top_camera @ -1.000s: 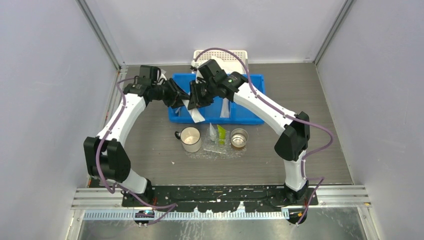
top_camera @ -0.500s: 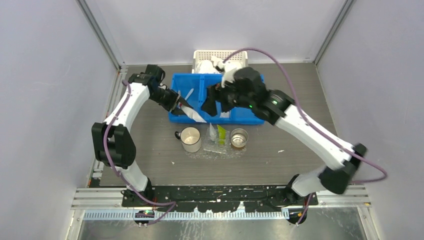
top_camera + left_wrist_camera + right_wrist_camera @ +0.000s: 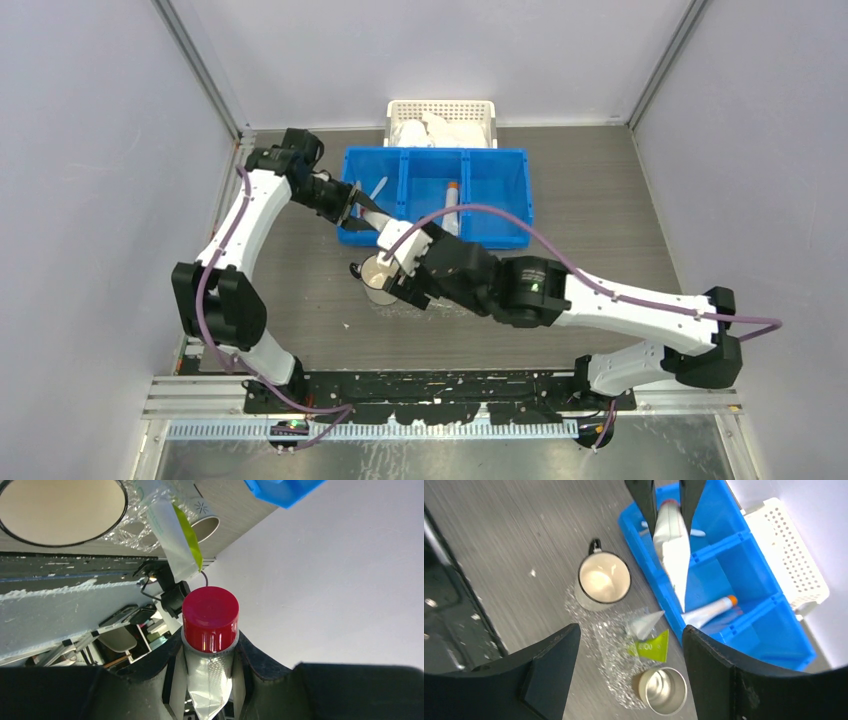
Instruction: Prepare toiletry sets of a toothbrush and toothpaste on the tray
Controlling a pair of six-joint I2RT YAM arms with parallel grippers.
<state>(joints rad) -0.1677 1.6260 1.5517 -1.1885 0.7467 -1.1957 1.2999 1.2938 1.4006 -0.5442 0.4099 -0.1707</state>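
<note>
Left gripper (image 3: 210, 652) is closed on a toothpaste tube (image 3: 210, 617) with a red cap, the two fingers pressing its neck just under the cap; in the top view this tube hangs over the front edge of the blue bin (image 3: 500, 160), in the upper middle of the frame. Right gripper (image 3: 630, 632) has its fingers spread wide and holds nothing, and it hovers above the clear tray (image 3: 611, 672) in the centre of the picture. On the tray I see only two tubes, a pale tube (image 3: 646, 622) and a green tube (image 3: 651, 647), lying close together between the mug (image 3: 603, 580) and the steel cup (image 3: 663, 690). No toothbrush is visible on the tray, so I judge that no set is complete yet. What looks like a toothbrush (image 3: 378, 187) lies in the left compartment of the bin, and an orange-capped tube (image 3: 452, 205) lies in the middle compartment. To me the task seems in its early half: the held toothpaste must go onto the tray, and toothbrushes must be brought to join the tubes.
</note>
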